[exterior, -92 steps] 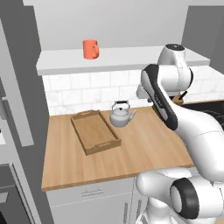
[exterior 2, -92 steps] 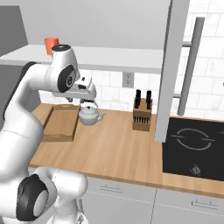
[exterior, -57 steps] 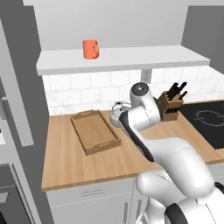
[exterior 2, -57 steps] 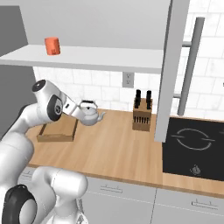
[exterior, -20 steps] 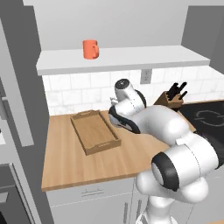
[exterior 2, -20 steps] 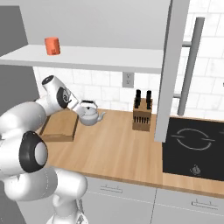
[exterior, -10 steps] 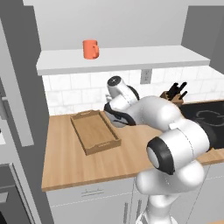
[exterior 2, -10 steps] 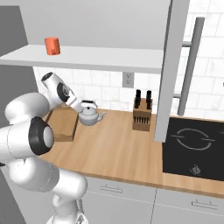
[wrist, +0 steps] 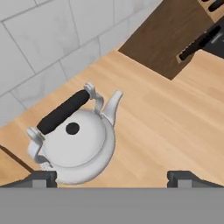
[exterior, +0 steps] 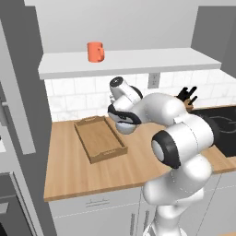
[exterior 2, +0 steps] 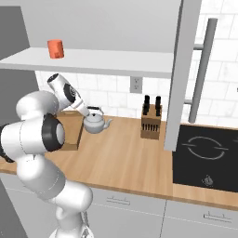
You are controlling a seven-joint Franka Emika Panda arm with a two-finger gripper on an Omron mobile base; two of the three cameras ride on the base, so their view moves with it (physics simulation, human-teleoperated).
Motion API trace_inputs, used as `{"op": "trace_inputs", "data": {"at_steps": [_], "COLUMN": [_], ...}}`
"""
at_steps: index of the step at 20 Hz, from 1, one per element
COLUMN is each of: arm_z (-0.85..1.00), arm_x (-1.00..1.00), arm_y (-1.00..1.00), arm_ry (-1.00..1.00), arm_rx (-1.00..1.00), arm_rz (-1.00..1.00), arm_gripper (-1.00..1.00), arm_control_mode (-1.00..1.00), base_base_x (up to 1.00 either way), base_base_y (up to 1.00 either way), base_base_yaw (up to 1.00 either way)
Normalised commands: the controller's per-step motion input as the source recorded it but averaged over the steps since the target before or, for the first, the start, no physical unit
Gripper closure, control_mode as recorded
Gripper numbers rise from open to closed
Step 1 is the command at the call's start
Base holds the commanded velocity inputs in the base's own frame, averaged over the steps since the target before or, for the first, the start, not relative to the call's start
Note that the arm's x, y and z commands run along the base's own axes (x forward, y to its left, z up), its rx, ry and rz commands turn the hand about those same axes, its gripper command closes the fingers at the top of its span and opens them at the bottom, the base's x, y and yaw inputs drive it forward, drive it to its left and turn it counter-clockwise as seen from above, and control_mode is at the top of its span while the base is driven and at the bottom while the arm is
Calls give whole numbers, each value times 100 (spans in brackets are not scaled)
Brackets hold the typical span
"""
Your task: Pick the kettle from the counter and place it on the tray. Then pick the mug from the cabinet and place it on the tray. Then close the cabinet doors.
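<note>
The silver kettle (wrist: 74, 146) stands on the wooden counter (wrist: 166, 131) by the tiled wall, its black handle (wrist: 63, 111) on top and its spout towards the knife block. My gripper (wrist: 113, 179) hangs open up beside it, with the kettle nearer one fingertip (wrist: 41, 178) than the other. From the right, the gripper (exterior 2: 88, 114) sits up and to the left of the kettle (exterior 2: 95, 123). Left of the kettle lies the brown tray (exterior: 100, 138), with nothing on it. The orange mug (exterior: 95, 51) stands on the cabinet shelf (exterior: 147, 62). A cabinet door (exterior 2: 181, 69) stands open.
A knife block (exterior 2: 151, 122) stands on the counter right of the kettle. Beyond it is a black hob (exterior 2: 204, 153). A wall socket (exterior 2: 135, 84) sits on the tiles behind. The shelf overhangs the back of the counter.
The hand has swung left along the wall and now sits up beside the kettle. The jaws have stayed open. Kettle, tray and mug have not moved.
</note>
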Motion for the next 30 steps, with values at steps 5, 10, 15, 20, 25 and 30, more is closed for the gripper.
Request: {"op": "trace_inputs", "data": {"at_steps": [5,10,15,20,25,30], "arm_z": [0,-5,-13,-4,-13,-27], "arm_x": [35,38,34,30,24,12], "arm_y": [1,8,6,1,1,0], "arm_ry": [0,0,0,0,3,3], "arm_rx": [0,0,0,0,0,0], "arm_rz": [-3,-3,-3,-3,-3,-1], "arm_gripper": [-100,-100,-100,-100,-100,-100], "arm_control_mode": [-100,-100,-100,-100,-100,-100], "base_base_x": [0,0,0,0,0,0], "base_base_y": [0,0,0,0,0,0], "base_base_yaw": [0,0,0,0,0,0]}}
